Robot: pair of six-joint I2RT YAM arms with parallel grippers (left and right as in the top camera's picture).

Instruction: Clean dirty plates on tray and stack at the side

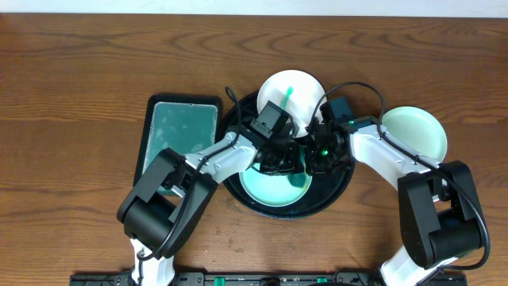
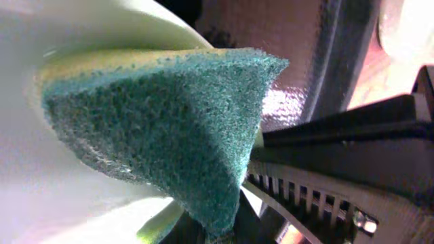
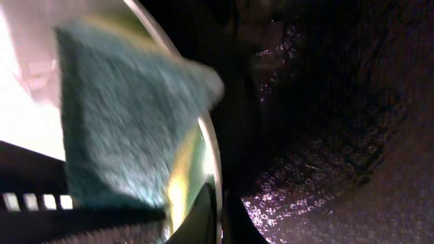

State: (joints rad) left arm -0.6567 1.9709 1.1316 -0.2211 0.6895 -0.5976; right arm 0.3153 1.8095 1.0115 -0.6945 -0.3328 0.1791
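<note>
Tray (image 1: 337, 191) round, glossy black; rectangular black tray (image 1: 178, 135) left of it. On its far rim, smeared plate (image 1: 290, 91); inside it, teal-tinted plate (image 1: 274, 189); right of it, pale plate (image 1: 413, 131). Over tray, left gripper (image 1: 279, 163) clamps sponge (image 2: 163, 129); right gripper (image 1: 316, 159) grip unclear.

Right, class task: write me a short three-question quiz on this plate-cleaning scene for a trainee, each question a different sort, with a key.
1. True or false: the pale plate at the far right lies on the round black tray.
2. Multiple choice: the rough face of the sponge is A) teal-green, B) red, C) black.
3. Fill in: seen from overhead, the rectangular tray lies to the ___ of the round black tray.

Key
1. False: it lies on the wooden table, apart from that tray.
2. A.
3. Left.
</note>
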